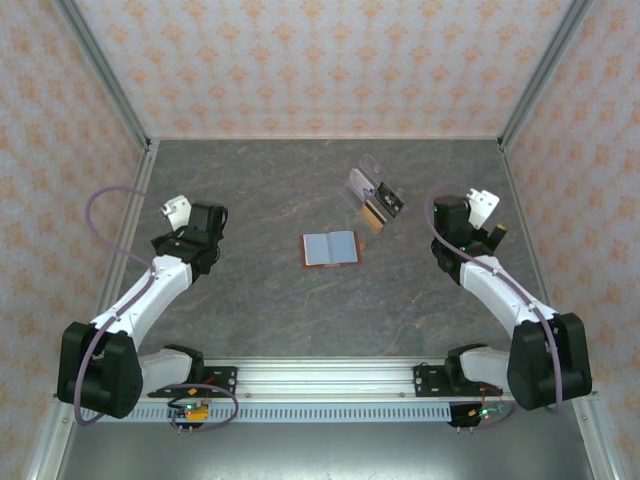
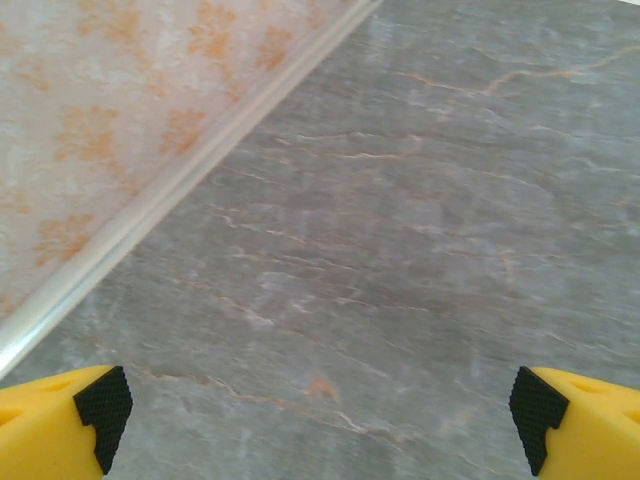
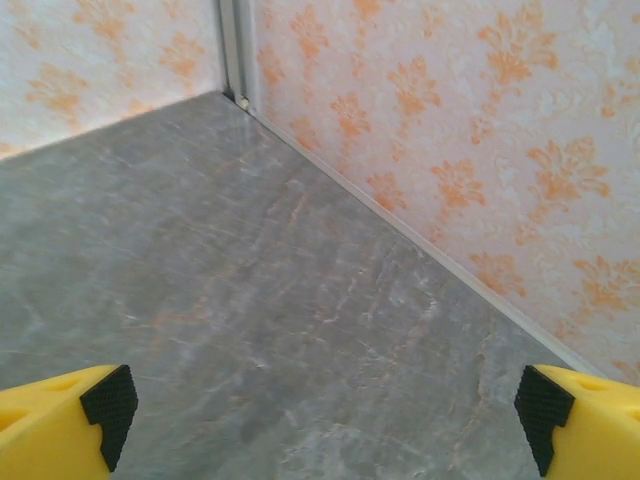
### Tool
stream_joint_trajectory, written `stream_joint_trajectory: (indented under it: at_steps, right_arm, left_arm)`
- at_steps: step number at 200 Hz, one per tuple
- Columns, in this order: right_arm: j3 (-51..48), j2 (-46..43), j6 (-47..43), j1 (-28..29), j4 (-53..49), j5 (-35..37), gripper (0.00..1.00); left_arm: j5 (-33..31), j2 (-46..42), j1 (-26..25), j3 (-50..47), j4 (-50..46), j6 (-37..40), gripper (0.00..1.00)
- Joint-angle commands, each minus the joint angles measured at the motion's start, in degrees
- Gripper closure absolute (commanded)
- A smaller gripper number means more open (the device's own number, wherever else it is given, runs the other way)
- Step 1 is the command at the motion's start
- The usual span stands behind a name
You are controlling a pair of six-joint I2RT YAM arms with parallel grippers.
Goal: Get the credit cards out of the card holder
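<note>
A grey marbled table (image 1: 250, 300) sits inside walls (image 1: 320, 60) papered in an orange pattern, with metal posts in the corners. The holder (image 1: 330, 248) lies open and flat near the middle of the table, grey-blue inside facing up with a brown rim around it. The top view is too coarse to tell whether any card sits in its pockets.

Just beyond it and to the right is a small tilted cluster. It seems to be a clear sleeve (image 1: 362, 183) with a couple of cards (image 1: 373, 215) at or under it, one brownish and one darker. They are too small to tell apart with certainty. The cluster is close to the holder but not touching it.

Both arms are well apart from these things, one on each side of the table. The left gripper (image 2: 320, 410) hangs over bare table by the left wall, its black pads (image 2: 100, 405) spread wide with nothing between them. The right gripper (image 3: 325, 410) faces the far right corner, and its jaws are likewise wide apart and empty.
</note>
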Motion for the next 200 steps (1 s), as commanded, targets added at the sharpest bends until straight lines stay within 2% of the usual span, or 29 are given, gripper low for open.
stream_joint_trajectory:
  at_steps: [1, 28, 44, 93, 125, 154, 191, 200]
  right_arm:
    - [-4.79, 2.39, -5.14, -0.63, 15.44, -0.59, 0.01]
    - [-6.19, 8.16, -6.77, -1.48, 20.37, -1.68, 0.01]
    - [-6.84, 11.35, -8.69, -1.69, 24.77, -3.74, 0.01]
    - [-10.99, 12.00, -16.58, -2.41, 35.36, -19.78, 0.01]
    - [-13.28, 12.54, -18.59, -3.01, 38.91, -26.85, 0.01]
    - [-16.63, 12.28, -18.01, -5.22, 44.40, -32.84, 0.01]
    - [-18.72, 14.69, -17.95, -5.31, 50.29, -32.35, 0.01]
    - [-18.71, 15.82, -17.92, -5.31, 51.07, -32.07, 0.01]
  left_arm:
    - [-8.34, -2.42, 0.64, -4.16, 9.56, 2.68, 0.00]
    - [-5.42, -2.77, 2.10, -8.57, 18.59, 9.23, 0.00]
    - [1.32, -2.10, 3.50, -10.68, 23.50, 14.72, 0.00]
    - [16.18, -2.37, 5.95, -22.14, 49.29, 27.06, 0.00]
    - [23.15, -0.83, 9.82, -25.47, 56.60, 25.99, 0.00]
    - [26.50, 3.56, 10.75, -23.96, 59.62, 25.38, 0.00]
    - [29.54, 11.76, 10.83, -22.26, 65.16, 24.95, 0.00]
    - [30.20, 12.98, 10.62, -21.04, 64.04, 25.45, 0.00]
